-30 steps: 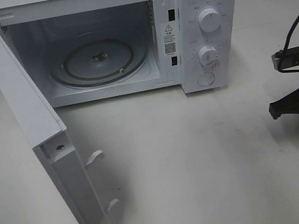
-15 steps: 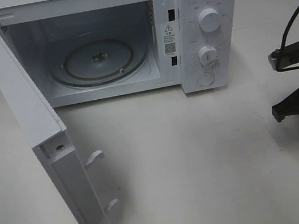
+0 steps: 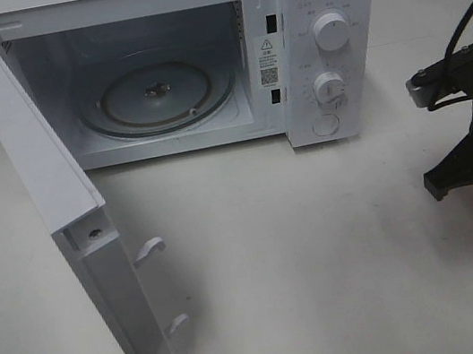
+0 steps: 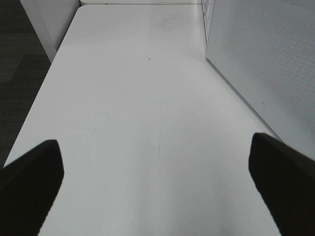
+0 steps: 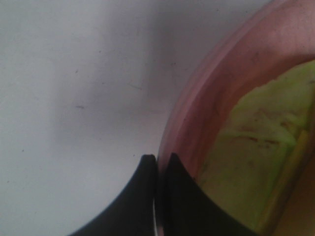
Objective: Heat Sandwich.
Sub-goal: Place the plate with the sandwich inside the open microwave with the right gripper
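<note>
Right gripper (image 5: 158, 162) pinched shut on pink plate (image 5: 197, 98) rim. Sandwich (image 5: 256, 147) sits just beyond the fingertips, presumably so the bread goes untouched. Far ahead: microwave (image 3: 316, 0), door (image 3: 36, 174) swung open for loading. Left gripper (image 4: 155, 147) spread wide, holding nothing, beside the door.

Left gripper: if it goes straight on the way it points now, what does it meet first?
Probably the bare white table: the open left gripper seems tilted down toward it, with nothing between. The open microwave door stands to one side, apparently outside that line, though depth is unclear.
</note>
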Motion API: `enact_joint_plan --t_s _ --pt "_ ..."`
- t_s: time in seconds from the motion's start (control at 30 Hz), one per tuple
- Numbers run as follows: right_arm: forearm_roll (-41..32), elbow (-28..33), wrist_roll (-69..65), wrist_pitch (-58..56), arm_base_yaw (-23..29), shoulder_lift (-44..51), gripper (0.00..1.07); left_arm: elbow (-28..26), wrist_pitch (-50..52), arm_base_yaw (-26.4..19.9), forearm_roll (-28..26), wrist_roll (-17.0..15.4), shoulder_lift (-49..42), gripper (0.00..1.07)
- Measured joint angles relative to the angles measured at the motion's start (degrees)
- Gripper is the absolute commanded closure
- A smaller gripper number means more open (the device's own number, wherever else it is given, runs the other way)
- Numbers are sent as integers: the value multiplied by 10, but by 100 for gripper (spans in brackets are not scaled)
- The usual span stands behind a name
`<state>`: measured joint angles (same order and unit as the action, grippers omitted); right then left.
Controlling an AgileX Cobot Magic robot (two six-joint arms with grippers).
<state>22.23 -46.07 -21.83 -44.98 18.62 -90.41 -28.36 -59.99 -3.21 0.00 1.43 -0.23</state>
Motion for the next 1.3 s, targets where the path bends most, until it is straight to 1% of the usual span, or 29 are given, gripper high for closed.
enact_joint_plan --t_s 0.07,0.2,0.23,0.33,0.4,0.43,0.5,0.57,0.6,0.67,0.7,0.73,0.83,0.87,0.9,1.0,1.03,1.07,1.17,1.2,1.3 --pt "-1 6 0 -1 5 7 107 0 0 0 0 0 0 9" --pt "-3 32 0 -14 39 40 107 0 0 0 0 0 0 9" --pt "-3 32 0 -14 39 40 107 0 0 0 0 0 0 9" --pt "-3 48 0 -28 72 65 107 0 0 0 0 0 0 9" --pt "-4 49 0 -30 79 69 107 0 0 0 0 0 0 9" --pt "-4 54 0 -33 99 81 107 0 0 0 0 0 0 9" --pt "-6 57 0 -36 117 91 107 0 0 0 0 0 0 9" --pt "-6 60 0 -36 125 95 107 0 0 0 0 0 0 9" --pt "-10 64 0 -40 141 101 107 0 0 0 0 0 0 9" --pt "-15 64 0 -44 159 105 107 0 0 0 0 0 0 9" --pt "-15 64 0 -44 159 105 107 0 0 0 0 0 0 9" --pt "-17 64 0 -49 178 107 107 0 0 0 0 0 0 9" --pt "-17 64 0 -59 206 108 107 0 0 0 0 0 0 9" --pt "-17 64 0 -59 206 108 107 0 0 0 0 0 0 9" --pt "-17 64 0 -64 225 108 107 0 0 0 0 0 0 9" --pt "-17 64 0 -66 256 112 107 0 0 0 0 0 0 9" --pt "-17 64 0 -66 256 112 107 0 0 0 0 0 0 9" --pt "-17 64 0 -66 278 117 107 0 0 0 0 0 0 9" --pt "-17 64 0 -68 316 128 107 0 0 0 0 0 0 9" --pt "-17 64 0 -68 316 128 107 0 0 0 0 0 0 9" --pt "-18 64 0 -68 346 129 107 0 0 0 0 0 0 9"
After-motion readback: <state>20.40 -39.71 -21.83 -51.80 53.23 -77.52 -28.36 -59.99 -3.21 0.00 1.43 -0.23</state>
